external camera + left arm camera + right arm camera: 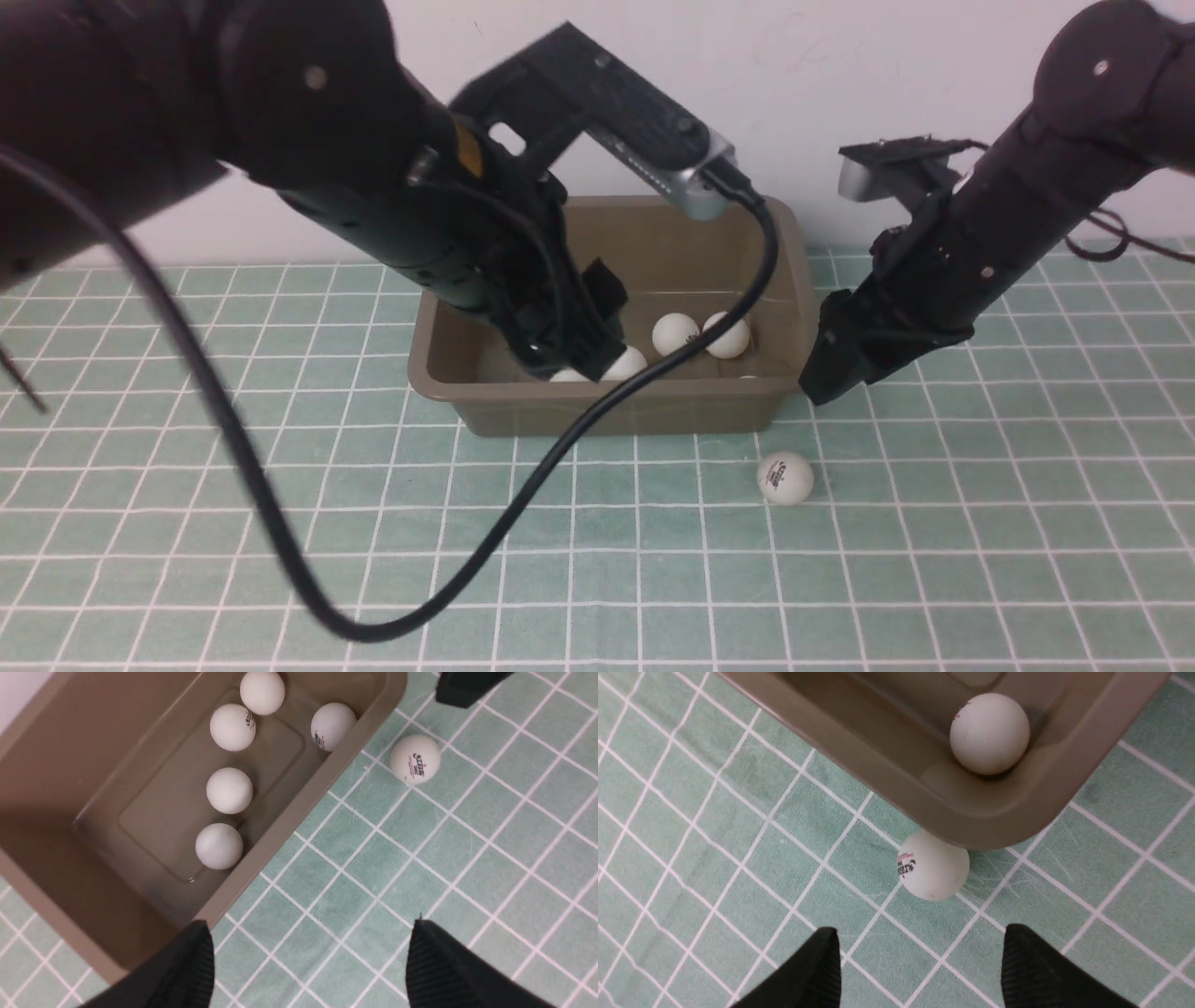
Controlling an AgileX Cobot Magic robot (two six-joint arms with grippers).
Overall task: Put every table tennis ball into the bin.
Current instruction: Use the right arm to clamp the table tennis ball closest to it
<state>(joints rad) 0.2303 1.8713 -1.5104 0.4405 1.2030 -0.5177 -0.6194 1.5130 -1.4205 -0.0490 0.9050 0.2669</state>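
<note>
Looped black cable (280,560) is seen nearest, trailing from the left arm across the front wall of the rectangular olive-brown plastic bin (607,411) and hanging above the green gridded surface (934,560) before it. Five small matte white table tennis balls (229,790) are counted inside the bin. The sixth ball (784,478), white with a dark printed mark, lies outside, just beside the bin's front wall near its right corner. In the right wrist view it is partly tucked under the rolled rim.

The left gripper (308,952) is held over the bin's front wall with jaws spread and nothing between them. The right gripper (920,961) is poised beside the bin's right front corner, above the sixth ball, likewise released and empty.

Trouble is judged likeliest at the pick. With the ball so close to the wall, one finger could be caught on the rim, or the ball could be nudged and sent rolling away from the bin. The slack cable could also be dragged against the ball if the left arm is swung.
</note>
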